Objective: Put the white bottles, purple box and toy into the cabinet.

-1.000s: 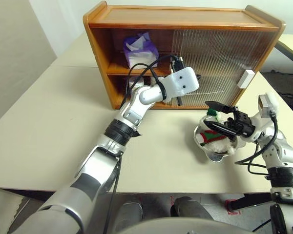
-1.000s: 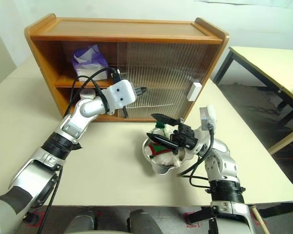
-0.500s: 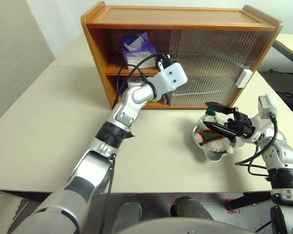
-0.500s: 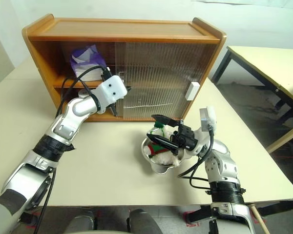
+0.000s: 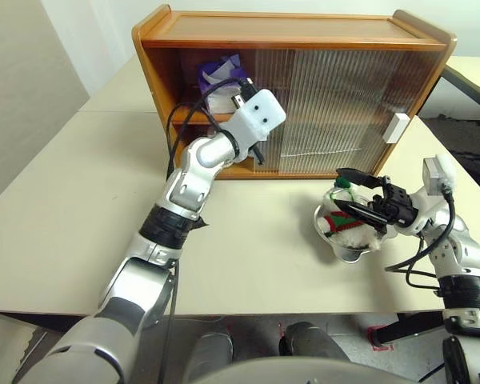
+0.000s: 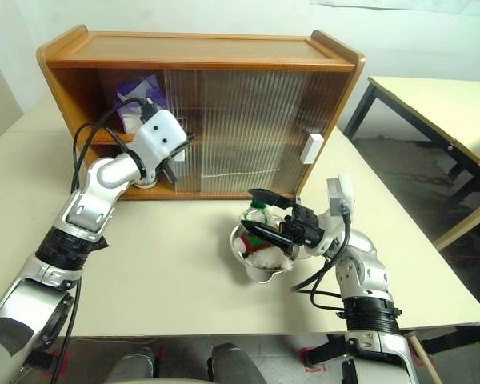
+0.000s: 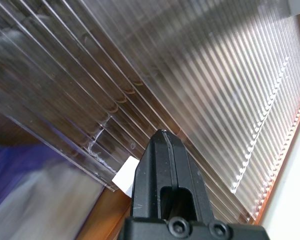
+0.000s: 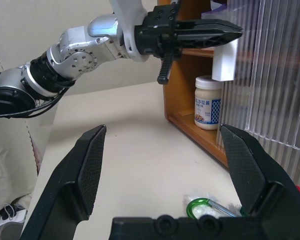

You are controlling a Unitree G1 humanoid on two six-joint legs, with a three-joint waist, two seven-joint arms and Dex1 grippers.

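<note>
A: What sits at the left of the cabinet (image 5: 296,28)?
B: The purple box (image 5: 218,84), soft lavender with white tissue poking up, lies on the upper shelf in the open left end. A white bottle (image 8: 208,109), squat with a wide lid and a blue-and-white label, stands on the lower shelf below it.

A: And the left arm?
B: It reaches forward to the cabinet front, its tool (image 7: 164,150) roughly level with both black fingers pressed together, tip at the white handle (image 8: 225,61) on the edge of the ribbed translucent door (image 5: 336,96).

A: Further right?
B: The toy (image 5: 344,226), white plush in a red, green and white striped knit, lies in a shiny metal bowl (image 5: 348,250) on the pale worktop (image 5: 72,208). The right tool (image 5: 354,192) hangs just over it, pointing left, fingers spread wide and empty.
</note>
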